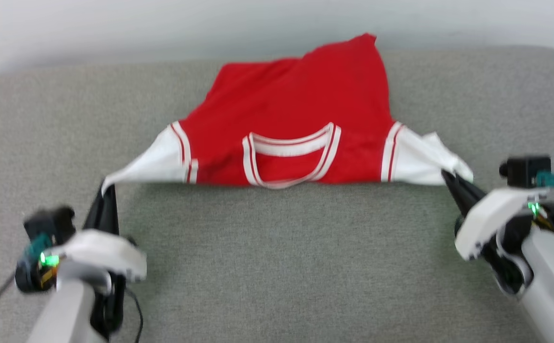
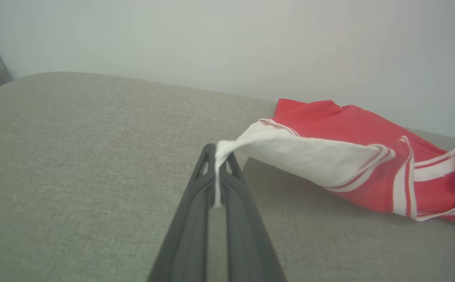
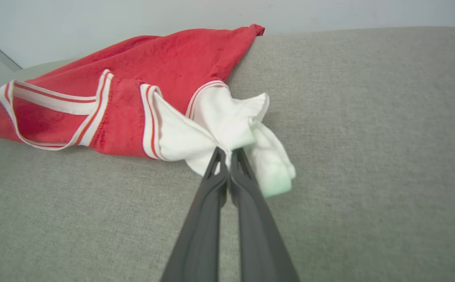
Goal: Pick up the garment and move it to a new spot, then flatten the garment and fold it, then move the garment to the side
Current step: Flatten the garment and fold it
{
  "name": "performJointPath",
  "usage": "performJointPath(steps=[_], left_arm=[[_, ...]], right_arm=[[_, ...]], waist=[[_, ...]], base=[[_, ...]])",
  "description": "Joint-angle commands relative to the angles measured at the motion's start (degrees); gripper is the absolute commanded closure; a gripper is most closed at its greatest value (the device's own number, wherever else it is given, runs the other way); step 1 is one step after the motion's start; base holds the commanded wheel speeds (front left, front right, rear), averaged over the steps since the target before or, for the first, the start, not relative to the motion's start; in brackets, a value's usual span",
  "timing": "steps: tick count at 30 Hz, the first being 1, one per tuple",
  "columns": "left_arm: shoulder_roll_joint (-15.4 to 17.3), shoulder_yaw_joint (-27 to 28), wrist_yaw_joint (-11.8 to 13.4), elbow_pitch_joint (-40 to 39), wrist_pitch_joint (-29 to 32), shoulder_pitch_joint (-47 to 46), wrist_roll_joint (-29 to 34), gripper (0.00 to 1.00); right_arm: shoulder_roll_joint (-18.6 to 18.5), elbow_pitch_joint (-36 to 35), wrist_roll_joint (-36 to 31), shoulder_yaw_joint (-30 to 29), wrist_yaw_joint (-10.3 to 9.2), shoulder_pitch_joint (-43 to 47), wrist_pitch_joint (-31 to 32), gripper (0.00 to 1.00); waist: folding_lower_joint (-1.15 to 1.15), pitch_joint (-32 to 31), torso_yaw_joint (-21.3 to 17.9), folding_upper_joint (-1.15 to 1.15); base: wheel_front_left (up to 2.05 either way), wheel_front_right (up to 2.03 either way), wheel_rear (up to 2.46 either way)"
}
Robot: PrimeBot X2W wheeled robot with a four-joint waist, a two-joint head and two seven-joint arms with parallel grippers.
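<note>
The bench is the biggest thing here. It is wide and flat, with round corners and a rough grey woven cover. It goes under the shirt and out past it on all sides. A plain pale wall stands behind the shirt.

The shirt is red, thin and floppy. Its far part lies on the bench in loose, bumpy folds and comes to a point at the back. Its near edge is pulled into a straight line and looks lifted a bit off the bench.

The left sleeve and the right sleeve are white and soft, with red and white stripes where they join the red part. The left one is pulled long and thin. The right one is bunched up. The neck band is a striped loop in the middle of the near edge.

The left tool is pressed shut on the tip of the left sleeve. The right tool pinches the end of the right sleeve. Both have long, dark, smooth fingers.

I think this is the flattening step. Next, both tools need to keep their pinch, pull evenly and lay the shirt down smooth. If one pulls harder, the thin cloth could slip out or go crooked.
</note>
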Motion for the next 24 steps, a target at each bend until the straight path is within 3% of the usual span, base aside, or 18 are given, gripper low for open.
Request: performJointPath(steps=[1, 9, 15, 21, 22, 23, 24], left_arm=[[0.6, 0.2, 1.2, -2.7, -0.1, 4.9, 0.5, 1.0], [1.4, -0.9, 7.0, -15.8, 4.4, 22.8, 0.8, 1.0], [2.8, -0.9, 11.7, -24.4, 9.1, 32.6, 0.9, 1.0], [3.3, -0.9, 14.0, -29.2, 11.0, 36.2, 1.2, 1.0], [3.3, -1.0, 14.2, -29.9, 11.1, 36.4, 1.3, 1.0], [3.1, -1.2, 14.4, -30.6, 11.2, 36.5, 1.4, 1.0], [3.0, -1.4, 14.5, -31.2, 11.1, 36.5, 1.6, 1.0]], right_arm=[[-1.4, -1.8, -0.9, -0.8, -0.03, 3.9, 0.3, 1.0], [-1.4, -12.5, -3.6, -9.8, -0.02, 23.3, 4.4, 1.0], [0.4, -23.9, -6.9, -18.7, -0.03, 38.8, 12.8, 1.0], [4.4, -32.4, -11.9, -26.5, -0.03, 48.0, 21.6, 1.0], [5.1, -33.9, -13.0, -27.6, -0.02, 49.1, 23.2, 0.76], [6.1, -35.6, -13.9, -28.5, -0.02, 49.8, 24.3, 0.05], [7.1, -37.3, -14.4, -29.1, -0.03, 50.1, 25.2, 0.0]], waist=[[0.01, -3.7, -0.7, 0.0], [0.01, -9.5, 0.6, 0.0], [0.01, -12.1, 1.8, 0.0], [0.01, -12.4, 2.6, 0.0], [0.01, -12.4, 2.7, 0.0], [0.01, -12.4, 2.8, 0.0], [0.01, -12.3, 2.9, 0.0]], base=[[0.0, 0.0, 0.0], [0.0, 0.0, 0.0], [0.0, 0.0, 0.0], [0.0, 0.0, 0.0], [0.0, 0.0, 0.0], [0.0, 0.0, 0.0], [0.0, 0.0, 0.0]])
